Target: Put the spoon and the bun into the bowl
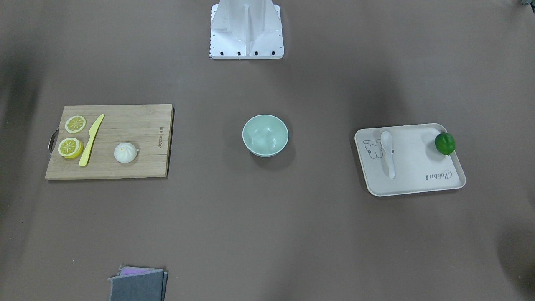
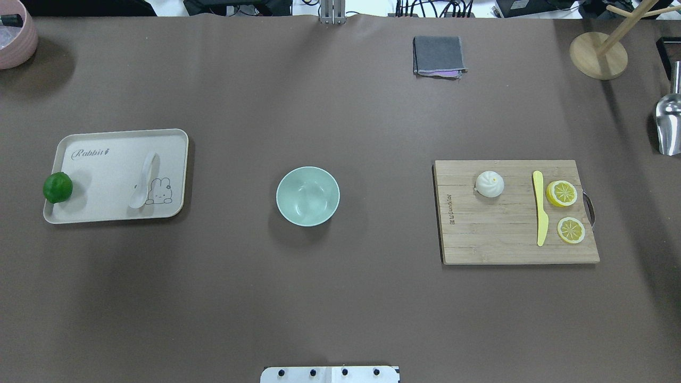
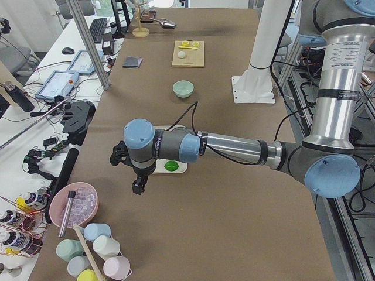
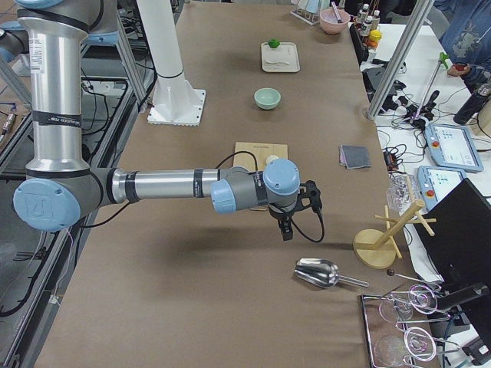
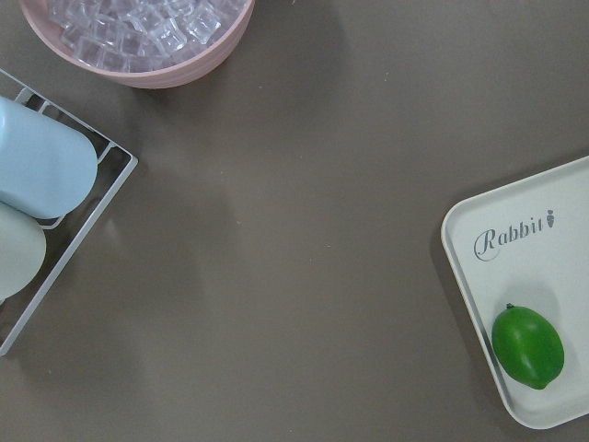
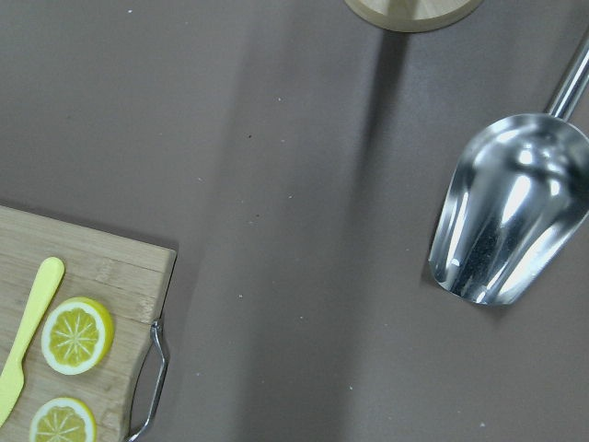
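The white spoon [image 2: 142, 181] lies on the cream tray [image 2: 106, 143], on the robot's left. The white bun [image 2: 489, 183] sits on the wooden cutting board [image 2: 505, 239], on the robot's right. The empty mint-green bowl [image 2: 307, 196] stands between them at the table's middle. My left gripper [image 3: 137, 186] shows only in the exterior left view, hanging above the table past the tray's outer end. My right gripper [image 4: 286, 230] shows only in the exterior right view, past the board's outer end. Both are open.
A green lime [image 2: 57, 187] sits on the tray's edge. A yellow knife [image 2: 540, 207] and two lemon slices [image 2: 561, 193] lie on the board. A grey cloth [image 2: 439, 56], a metal scoop [image 6: 511, 212], a wooden stand [image 2: 598, 56] and a pink ice bowl [image 5: 138, 37] are around.
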Available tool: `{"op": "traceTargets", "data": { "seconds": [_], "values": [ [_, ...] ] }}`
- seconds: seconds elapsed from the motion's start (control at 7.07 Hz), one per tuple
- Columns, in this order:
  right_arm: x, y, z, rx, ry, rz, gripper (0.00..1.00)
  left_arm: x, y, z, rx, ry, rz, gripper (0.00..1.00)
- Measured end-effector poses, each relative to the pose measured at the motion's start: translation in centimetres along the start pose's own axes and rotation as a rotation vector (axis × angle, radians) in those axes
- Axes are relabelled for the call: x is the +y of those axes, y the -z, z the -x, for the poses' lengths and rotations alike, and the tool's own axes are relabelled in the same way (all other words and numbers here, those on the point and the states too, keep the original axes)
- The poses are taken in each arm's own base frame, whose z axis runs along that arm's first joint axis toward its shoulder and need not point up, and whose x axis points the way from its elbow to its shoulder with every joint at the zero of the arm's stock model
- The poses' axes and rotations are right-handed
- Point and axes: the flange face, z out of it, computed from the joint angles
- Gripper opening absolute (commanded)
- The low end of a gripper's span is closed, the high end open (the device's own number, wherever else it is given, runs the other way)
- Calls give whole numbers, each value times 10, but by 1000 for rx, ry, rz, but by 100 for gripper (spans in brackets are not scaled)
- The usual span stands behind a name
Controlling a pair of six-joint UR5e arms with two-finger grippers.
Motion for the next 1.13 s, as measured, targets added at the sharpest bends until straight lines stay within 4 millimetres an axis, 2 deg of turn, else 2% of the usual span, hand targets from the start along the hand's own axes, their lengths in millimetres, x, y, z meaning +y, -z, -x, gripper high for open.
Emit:
{"op": "traceTargets", "data": {
  "seconds": [0.28, 0.42, 0.71, 0.99, 1.13],
  "values": [
    [-12, -9, 55, -20, -58, 16, 100, -14, -18, -51, 15, 58, 17, 98],
    [-18, -14, 87, -29, -95, 25, 100, -23, -36, -82, 21, 87, 20, 98],
    [-36, -31, 139, -25, -130, 41, 100, -38, -86, -152, 0, 143, 18, 96],
    [-50, -57, 183, -8, -152, 53, 100, -51, -140, -238, -34, 193, 35, 86],
    [-55, -69, 204, -7, -159, 58, 100, -54, -163, -268, -46, 198, 50, 82]
  ]
}}
